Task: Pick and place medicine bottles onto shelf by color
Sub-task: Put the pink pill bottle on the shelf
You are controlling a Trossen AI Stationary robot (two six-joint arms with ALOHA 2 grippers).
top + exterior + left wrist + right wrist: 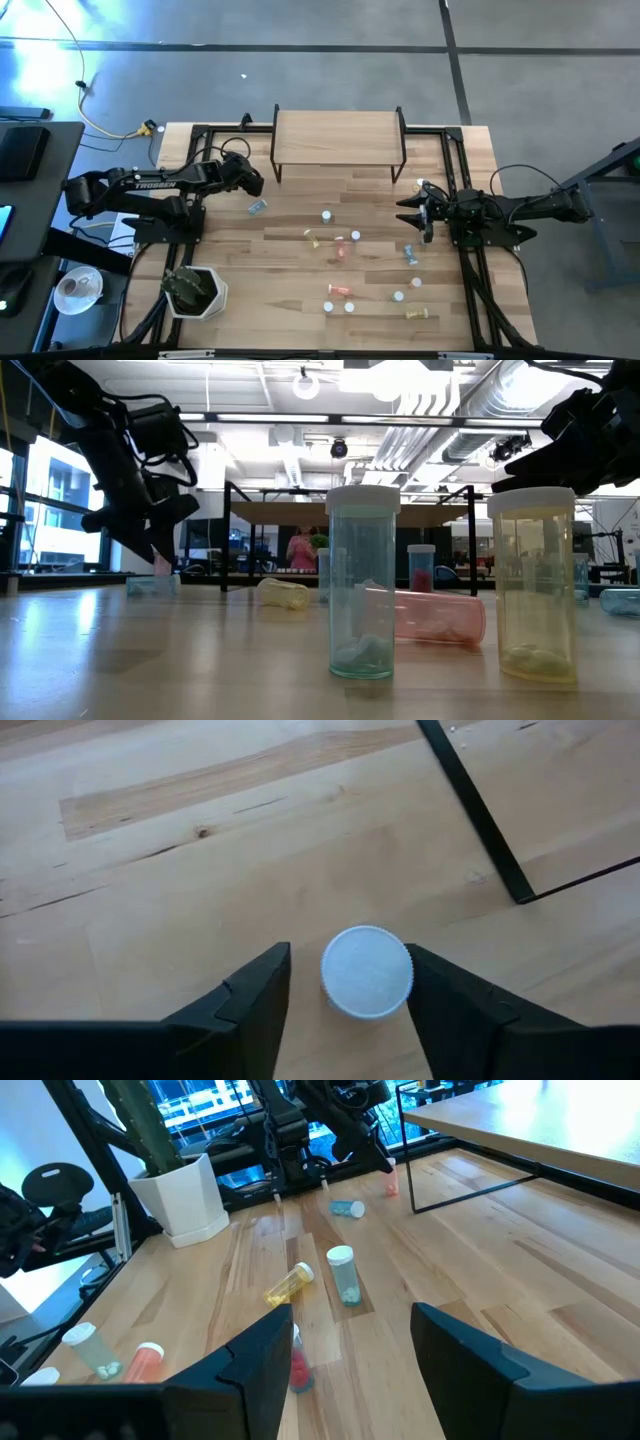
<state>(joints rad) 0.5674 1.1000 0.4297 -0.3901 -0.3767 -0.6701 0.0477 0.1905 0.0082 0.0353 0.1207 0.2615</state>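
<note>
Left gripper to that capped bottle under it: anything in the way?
Nothing visible. In the left wrist view the left gripper already straddles the upright white-capped bottle, one finger on each side, with only bare tabletop around it. One finger looks close to the cap; contact is unclear.

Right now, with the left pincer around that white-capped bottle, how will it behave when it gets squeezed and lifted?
The bottle stands upright, so an uneven squeeze may tip it. Its round cap could slip or twist between the left pincer fingers, which aren't yet touching it. Similar bottles look thin, clear and nearly empty, so it's probably light.
</note>
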